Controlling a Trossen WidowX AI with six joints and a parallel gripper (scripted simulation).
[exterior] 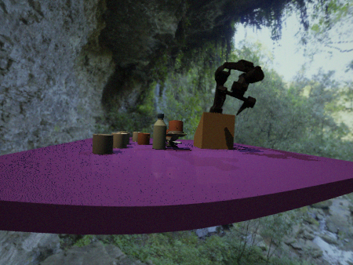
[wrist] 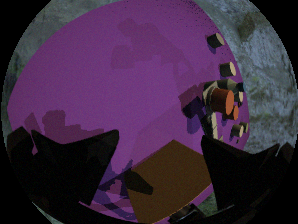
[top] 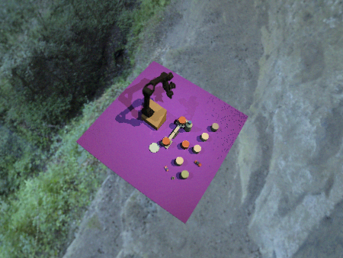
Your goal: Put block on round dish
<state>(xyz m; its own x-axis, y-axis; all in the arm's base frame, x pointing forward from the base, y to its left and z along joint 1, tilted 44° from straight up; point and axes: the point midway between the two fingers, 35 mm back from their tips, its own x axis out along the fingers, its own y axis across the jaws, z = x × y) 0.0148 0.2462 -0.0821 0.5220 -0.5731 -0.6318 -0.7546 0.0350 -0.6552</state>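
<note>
One orange-red cup (top: 182,120) (exterior: 175,126) (wrist: 222,101) stands on the balance's end nearer the bottle, well above the table. The identical cup (top: 165,141) stands on the other end, near the round pale dish (top: 154,147); it is hidden in the wrist view. The balance beam (top: 174,132) (wrist: 214,126) runs between them; its exact tilt is hard to tell. No block shows at either cup. No cup is above the dish. My gripper (top: 170,95) (wrist: 161,138) is open and empty, high up near the arm's base, away from balance and dish.
A bottle (top: 188,126) (exterior: 159,136) stands close beside the nearer balance end. A third orange-red cup (top: 185,144) (exterior: 143,139) and several pale cylinders (top: 205,137) (exterior: 103,143) (wrist: 227,69) stand beyond the balance. Small coloured pieces (top: 197,163) lie among them. The arm's base block (top: 154,117) (exterior: 215,131) is brown.
</note>
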